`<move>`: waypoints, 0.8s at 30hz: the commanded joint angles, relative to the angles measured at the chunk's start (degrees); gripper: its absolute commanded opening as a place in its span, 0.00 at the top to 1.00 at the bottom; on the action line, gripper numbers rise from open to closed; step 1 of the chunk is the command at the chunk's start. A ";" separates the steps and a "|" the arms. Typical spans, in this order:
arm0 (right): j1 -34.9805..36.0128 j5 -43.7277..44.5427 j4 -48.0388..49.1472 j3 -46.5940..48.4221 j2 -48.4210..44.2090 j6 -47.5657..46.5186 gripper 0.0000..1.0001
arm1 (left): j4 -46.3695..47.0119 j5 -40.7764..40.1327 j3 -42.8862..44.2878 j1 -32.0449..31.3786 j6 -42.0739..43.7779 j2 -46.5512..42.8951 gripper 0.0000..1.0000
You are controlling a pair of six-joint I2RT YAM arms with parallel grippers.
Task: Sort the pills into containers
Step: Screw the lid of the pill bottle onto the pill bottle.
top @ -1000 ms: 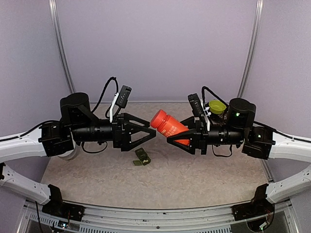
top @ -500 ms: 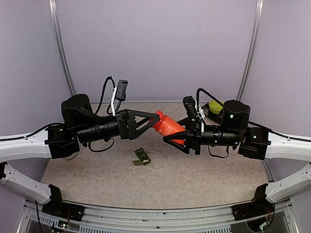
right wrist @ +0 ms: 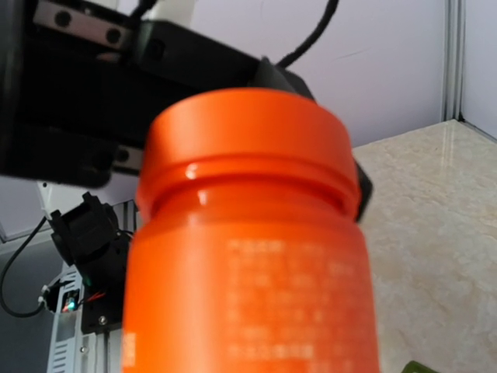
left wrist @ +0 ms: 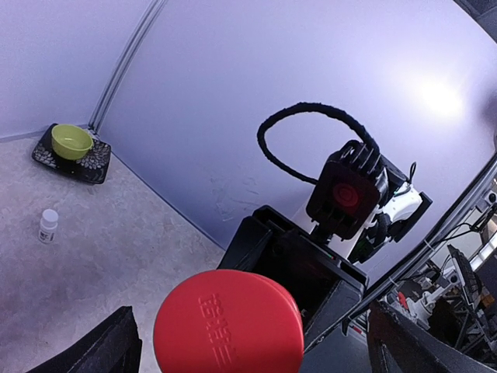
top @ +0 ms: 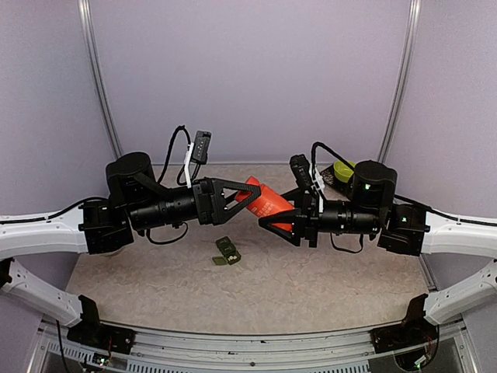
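The counter (top: pixel 311 287) spans the view beneath both arms. Above it the left tool (top: pixel 247 196) is spread open, with a finger on either side of the cap (left wrist: pixel 227 325). The right tool (top: pixel 276 214) is clamped on the bottle (top: pixel 270 205). The bottle's long axis tilts up and leftward from the right tool, so the cap points into the left tool. Closing there to twist looks next. The containers (top: pixel 227 251) lie on the counter below the gap between the tools, slightly nearer the left. The strip's heading is too small to read.
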 commanded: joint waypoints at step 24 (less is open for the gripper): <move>0.72 -2.28 6.50 -0.60 4.63 0.40 1.00 | 5.25 4.91 1.54 -0.31 -0.14 1.34 0.01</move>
